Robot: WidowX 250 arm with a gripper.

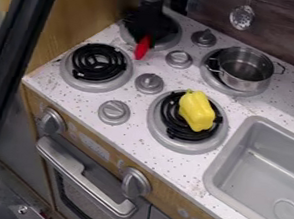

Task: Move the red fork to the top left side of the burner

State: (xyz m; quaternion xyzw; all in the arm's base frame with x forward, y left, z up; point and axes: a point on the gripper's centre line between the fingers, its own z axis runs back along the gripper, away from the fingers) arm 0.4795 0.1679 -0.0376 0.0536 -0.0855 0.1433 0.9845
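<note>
- Downstage at the toy kitchen's front, the oven handle (pixel 87 179) runs below the counter (pixel 49 77), set low, presumably for a tug on the door.
- To the right, the sink (pixel 213 176) sits sunk into the worktop.
- A yellow pepper (pixel 196 111) lies on the front right burner (pixel 156 129), its bulk resting on the coil, which probably keeps it from rolling.
- At front left, a second burner (pixel 92 60) lies close to the fork's present spot.
- The red fork (pixel 142 48) shows at the near edge of the back left burner (pixel 175 36), slanting down from beneath the gripper (pixel 147 30), a pose that suggests a grip from above; whether the jaws are wide, narrow or closed on it cannot be told against the dark coil.
- A metal pot (pixel 242 84) stands upright on the back right burner (pixel 263 93), its flat base suited to that perch.
- Beyond, a ladle (pixel 242 17) hangs against the wall (pixel 287 30), likely stowed out of the way.
</note>
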